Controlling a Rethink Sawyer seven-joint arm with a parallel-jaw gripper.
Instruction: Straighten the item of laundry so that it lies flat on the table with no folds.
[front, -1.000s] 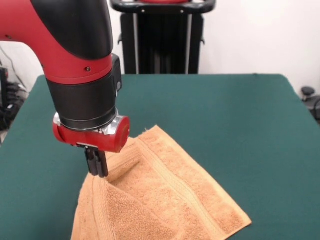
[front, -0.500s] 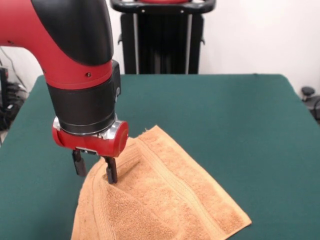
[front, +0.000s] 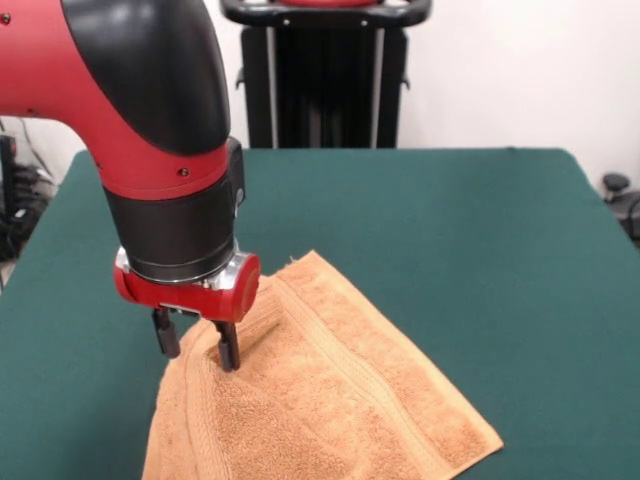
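Above towel (front: 330, 400), fingers (front: 229, 346) spread

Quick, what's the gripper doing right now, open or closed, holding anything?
Gripper: open, holding nothing; its jaws stand apart above the towel.

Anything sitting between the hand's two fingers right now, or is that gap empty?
In the front view, the open hand is above the towel; nothing lies between the fingers.
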